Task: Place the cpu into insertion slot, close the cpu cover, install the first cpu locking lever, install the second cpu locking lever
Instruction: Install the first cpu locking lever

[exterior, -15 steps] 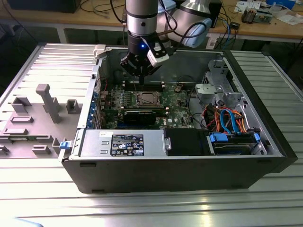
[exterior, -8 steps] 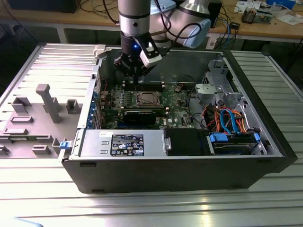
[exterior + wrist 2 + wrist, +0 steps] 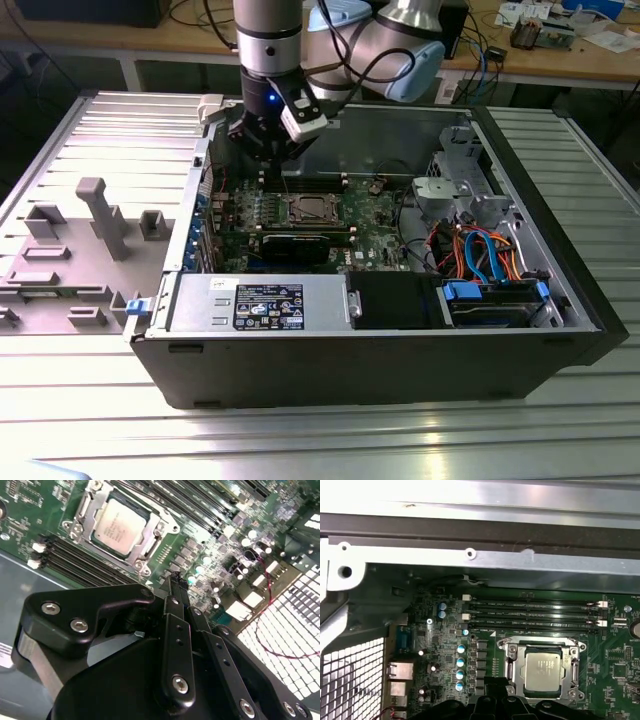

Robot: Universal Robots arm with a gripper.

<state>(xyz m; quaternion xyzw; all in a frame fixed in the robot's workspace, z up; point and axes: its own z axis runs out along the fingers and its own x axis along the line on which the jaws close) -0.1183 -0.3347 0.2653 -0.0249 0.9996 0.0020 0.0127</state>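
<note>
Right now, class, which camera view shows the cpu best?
The second wrist view: the cpu looks largest, its metal top unobstructed. The first wrist view shows it smaller; the exterior view, a tiny square on the board.

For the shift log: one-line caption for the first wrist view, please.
The cpu sits framed by the closed cpu cover on the green motherboard, with the gripper close beside it.

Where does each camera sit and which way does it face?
Exterior view: off the arm, looking down into the case; arm and gripper show.
Second wrist view: at the wrist, looking past the gripper at the board.
First wrist view: at the wrist, facing board and case wall; gripper tip shows.
All share the cpu.
</note>
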